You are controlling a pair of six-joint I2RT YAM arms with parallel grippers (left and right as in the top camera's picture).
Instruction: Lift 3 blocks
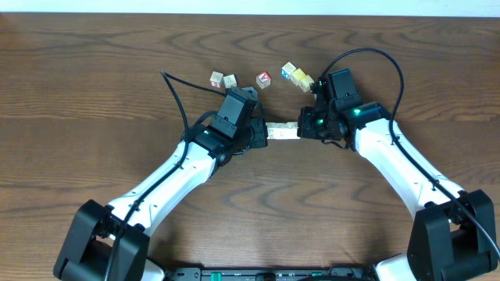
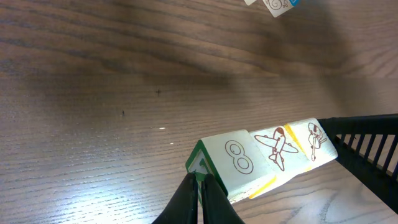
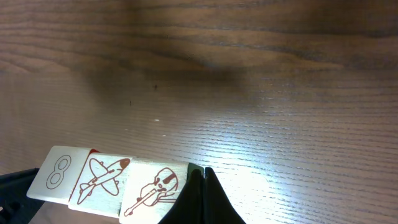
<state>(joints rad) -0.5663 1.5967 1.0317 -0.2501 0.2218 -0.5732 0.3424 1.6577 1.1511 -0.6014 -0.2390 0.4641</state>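
From where I stand, the three blocks (image 1: 281,130) sit edge to edge in one short row, pinched end to end between the two arms near the middle of the table (image 1: 94,94). The left end effector (image 1: 259,133) has its fingers fully closed into one point and presses against the block with an 8 (image 2: 236,158). The right end effector (image 1: 302,129), closed just as tight, pushes on the violin block (image 3: 155,186) at the other end. The airplane block (image 2: 277,146) is squeezed between those two, touching both. Neither end effector wraps around a block; the row is held only by pressure from each side. It appears to hang above the wood, its shadow lying apart from it. Six loose cubes (image 1: 264,79) lie scattered beyond the arms.
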